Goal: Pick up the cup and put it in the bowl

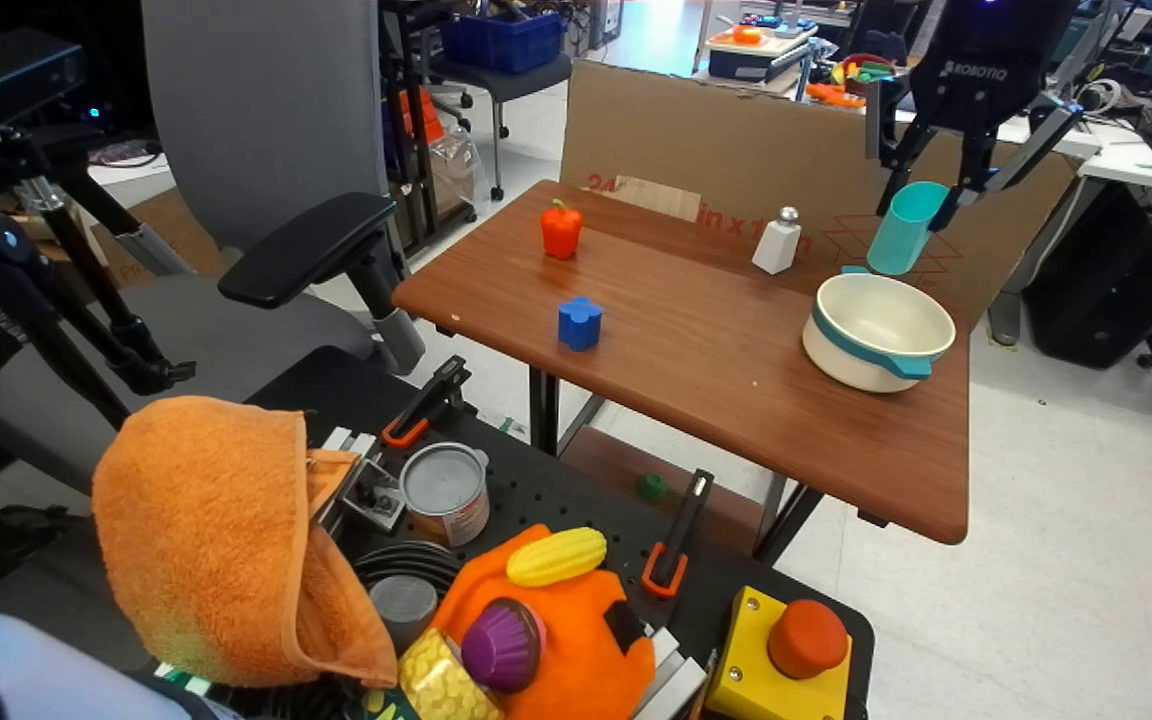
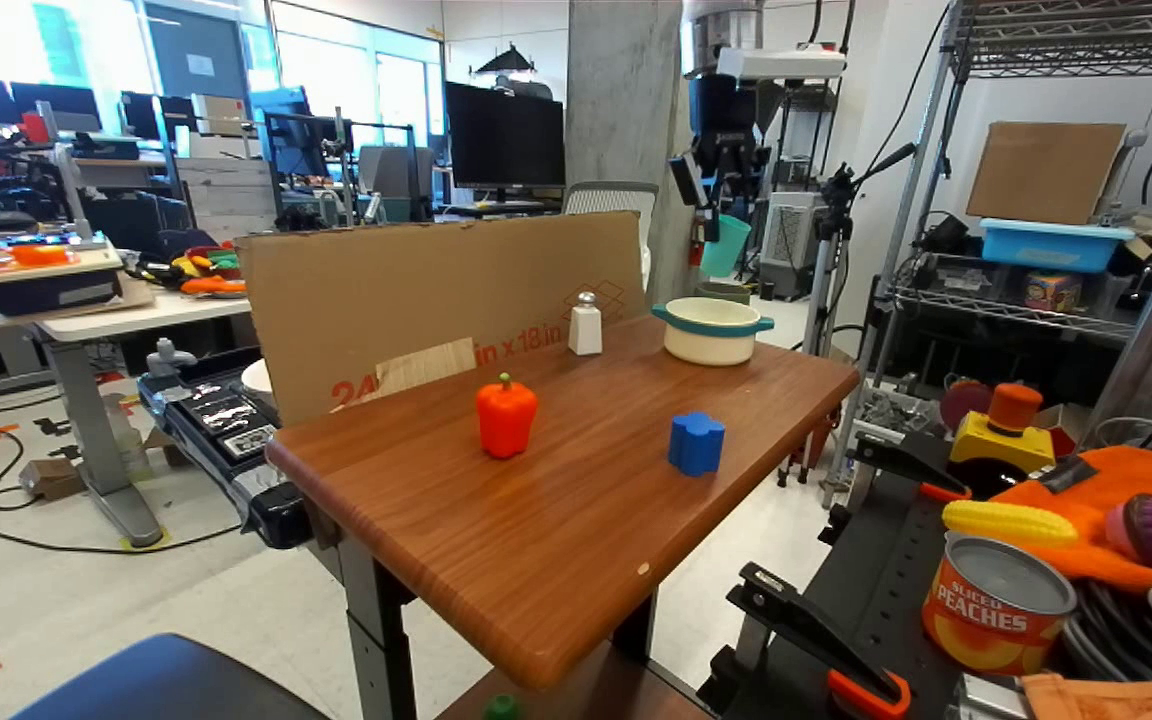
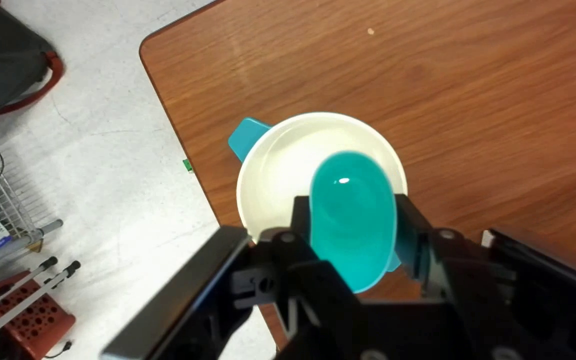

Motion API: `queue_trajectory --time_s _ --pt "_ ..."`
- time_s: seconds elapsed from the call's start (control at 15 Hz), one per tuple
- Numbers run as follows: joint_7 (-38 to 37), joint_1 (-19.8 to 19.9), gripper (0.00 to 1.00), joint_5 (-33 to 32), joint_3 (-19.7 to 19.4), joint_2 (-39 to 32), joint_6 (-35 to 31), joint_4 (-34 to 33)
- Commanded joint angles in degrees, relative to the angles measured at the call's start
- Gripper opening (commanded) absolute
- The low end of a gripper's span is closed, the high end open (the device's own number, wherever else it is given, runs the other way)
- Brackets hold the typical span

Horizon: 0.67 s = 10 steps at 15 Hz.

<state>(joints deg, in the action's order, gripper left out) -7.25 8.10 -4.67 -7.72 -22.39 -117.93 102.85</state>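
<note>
"Cup (image 1: 901, 240), where is it now?"

"It is in the air, above the bowl (image 1: 886, 312) and apart from it. The gripper (image 1: 914, 208) holds it."

"And the jaws, how do they stand?"

"They are parted only by the width of the cup, and they press it from both sides, close to the mouth."

"Is the cup upright?"

"It is tilted: in both exterior views its bottom points a little to the left."

"And where does the bowl stand?"

"On the wooden table (image 1: 676, 330), at its right end in an exterior view. The salt shaker (image 1: 776, 245) is near it, to the left and farther. The red pepper (image 1: 562, 232) is on the left, at the far side; the blue block (image 1: 579, 325) is nearer."
</note>
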Motion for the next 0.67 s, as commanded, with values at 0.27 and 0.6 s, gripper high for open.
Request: queue_trajectory --time_s 0.27,0.6 --pt "-2.42 -0.01 0.17 0.94 -0.29 -14.84 10.95 -16.76" --pt "-4.12 0.17 0.17 1.16 -0.50 -22.01 14.77 -24.82"
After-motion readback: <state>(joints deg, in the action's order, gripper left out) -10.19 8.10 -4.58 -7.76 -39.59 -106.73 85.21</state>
